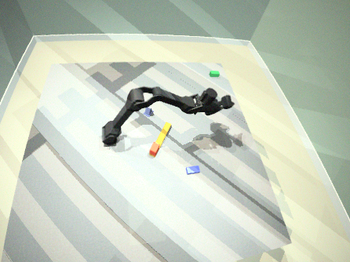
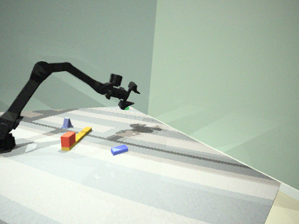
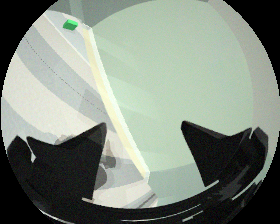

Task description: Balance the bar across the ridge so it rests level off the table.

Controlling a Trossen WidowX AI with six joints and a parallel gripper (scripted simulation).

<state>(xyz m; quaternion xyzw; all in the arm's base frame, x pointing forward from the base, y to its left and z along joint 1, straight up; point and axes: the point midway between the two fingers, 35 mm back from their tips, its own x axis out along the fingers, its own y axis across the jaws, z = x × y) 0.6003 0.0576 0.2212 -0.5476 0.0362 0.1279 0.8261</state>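
The yellow bar (image 1: 165,132) (image 2: 84,134) lies flat on the table, with a red block (image 1: 154,150) (image 2: 68,140) on its near end. The small blue-grey ridge (image 1: 148,112) (image 2: 67,123) stands beyond the bar, apart from it, and nothing rests on it. My gripper (image 1: 222,107) (image 2: 135,98) (image 3: 145,126) is open and empty, high above the table and well to the right of the bar. The bar and ridge do not show in the wrist view.
A blue block (image 1: 192,170) (image 2: 119,149) lies on the table to the right of the bar's red end. A green block (image 1: 214,74) (image 2: 126,108) (image 3: 70,25) lies near the far right edge of the table, partly hidden behind my gripper in the exterior view.
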